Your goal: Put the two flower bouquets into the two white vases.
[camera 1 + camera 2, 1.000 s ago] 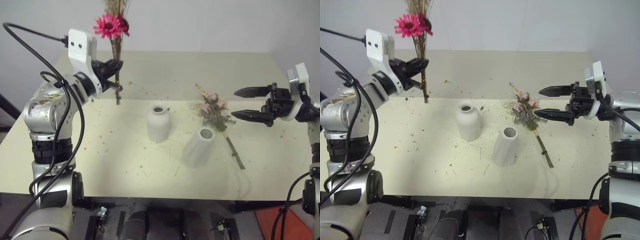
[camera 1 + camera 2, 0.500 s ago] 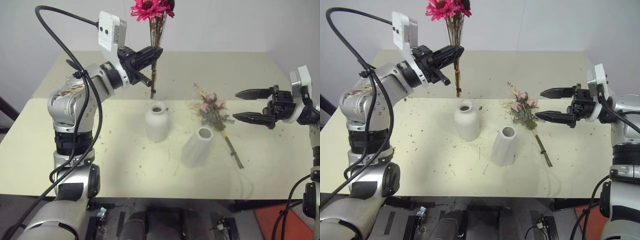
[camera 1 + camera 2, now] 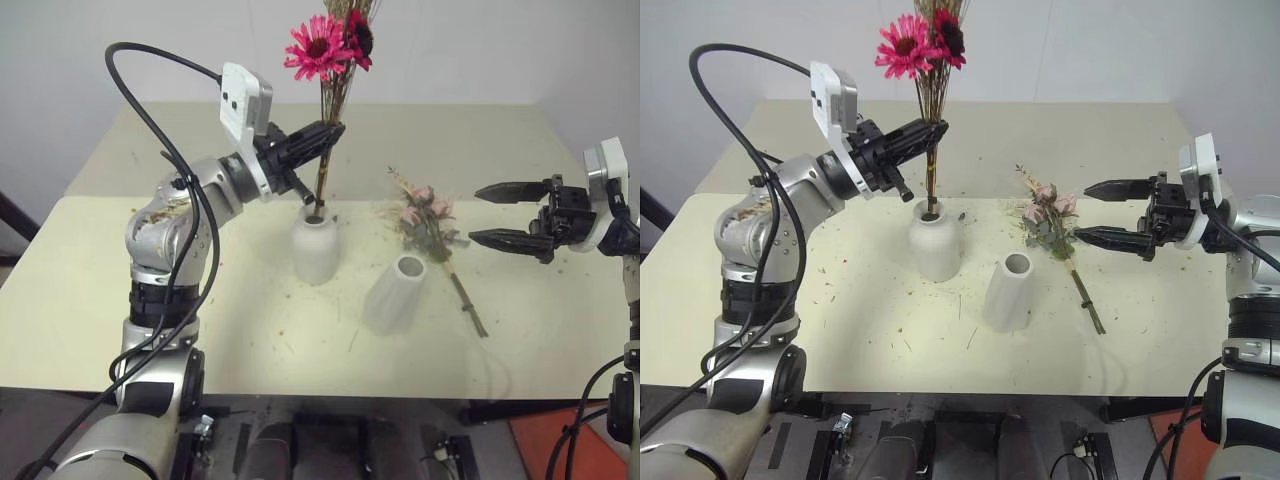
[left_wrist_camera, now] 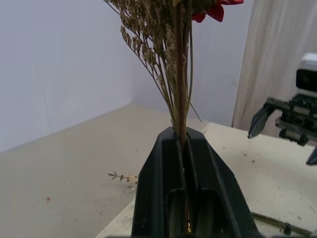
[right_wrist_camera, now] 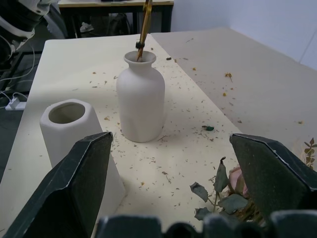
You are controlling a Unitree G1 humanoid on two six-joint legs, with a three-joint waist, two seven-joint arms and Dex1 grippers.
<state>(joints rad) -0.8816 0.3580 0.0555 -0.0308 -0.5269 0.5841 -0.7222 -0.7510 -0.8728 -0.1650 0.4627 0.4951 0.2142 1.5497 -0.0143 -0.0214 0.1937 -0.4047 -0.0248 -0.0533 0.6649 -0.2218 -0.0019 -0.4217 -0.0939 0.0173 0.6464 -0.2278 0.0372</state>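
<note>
Cream table (crumb-strewn) bears rose bouquet beside tapered vase.

Pale cream desk, matte top, w/ a seam running across approx at the squat vase's level; another section of darker grey-beige beyond it, up to the wall. Standing on desk: squat round-shouldered white vase, narrow neck, upright, near centre. Just beside it, toward robot's right and nearer the front edge: taller tapered white vase, round mouth open, upright, not touching the squat one. Right of that, lying flat: bouquet of pink roses, dried sprigs & green leaves, heads toward the far side, stems pointing at the front edge. Lots of small dried plant bits scattered over the top, densest around both vases.
</note>
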